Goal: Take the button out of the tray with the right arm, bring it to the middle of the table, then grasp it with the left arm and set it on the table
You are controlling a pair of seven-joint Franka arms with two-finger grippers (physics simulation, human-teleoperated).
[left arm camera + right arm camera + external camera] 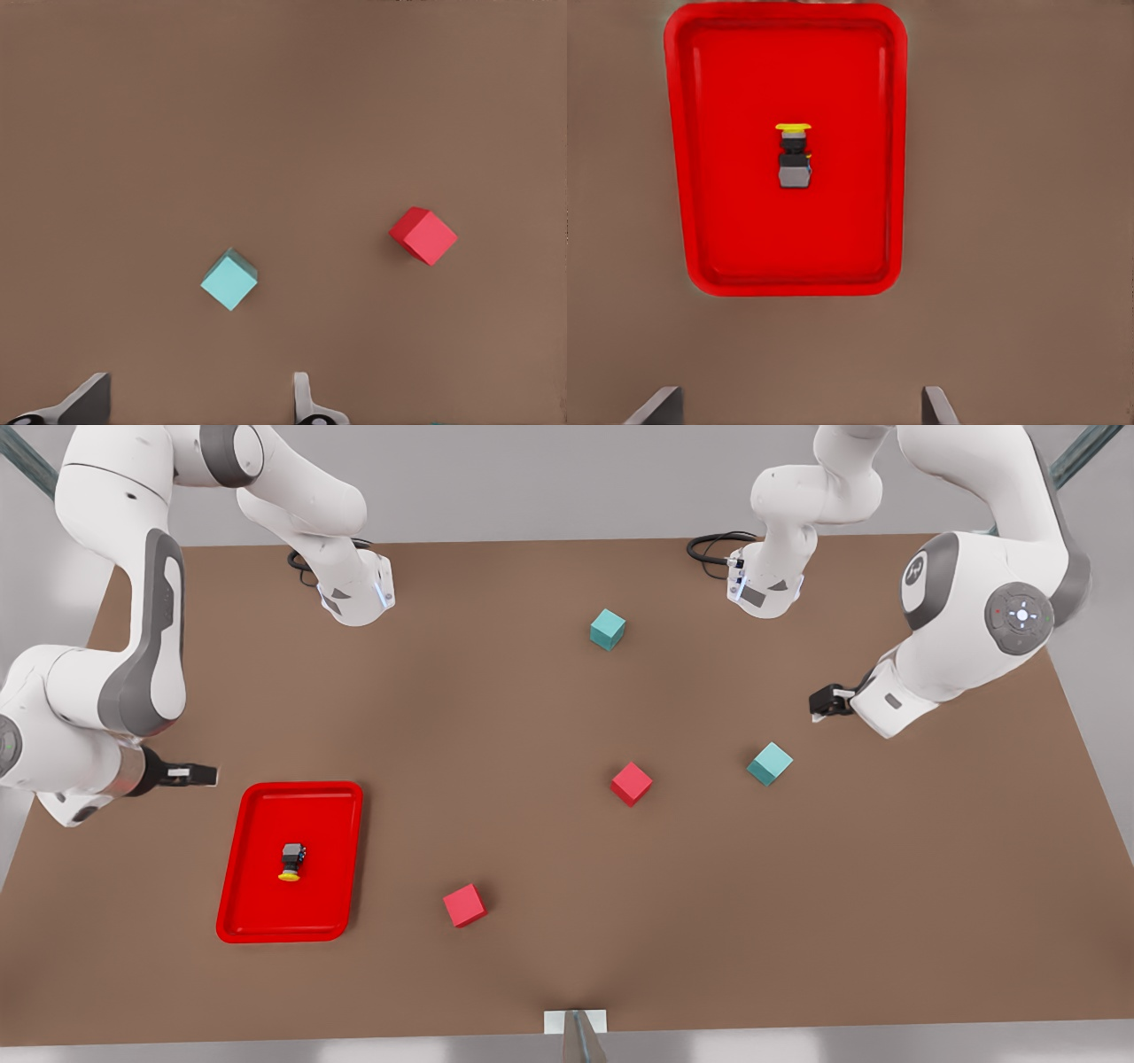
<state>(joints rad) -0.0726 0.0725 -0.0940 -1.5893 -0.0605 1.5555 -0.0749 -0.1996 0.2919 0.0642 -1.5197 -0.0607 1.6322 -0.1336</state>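
while the button [291,862] lies on its side at the middle of the tray [257,921], yellow cap toward 6 o'clock in the front view, the right tool [200,775] hangs off the tray's 10 o'clock corner, fingers [660,407] spread wide and empty. the left tool [820,703] waits at 1 o'clock of a teal cube [769,763], also open. the tray sits at 8 o'clock on the worktop [532,921].
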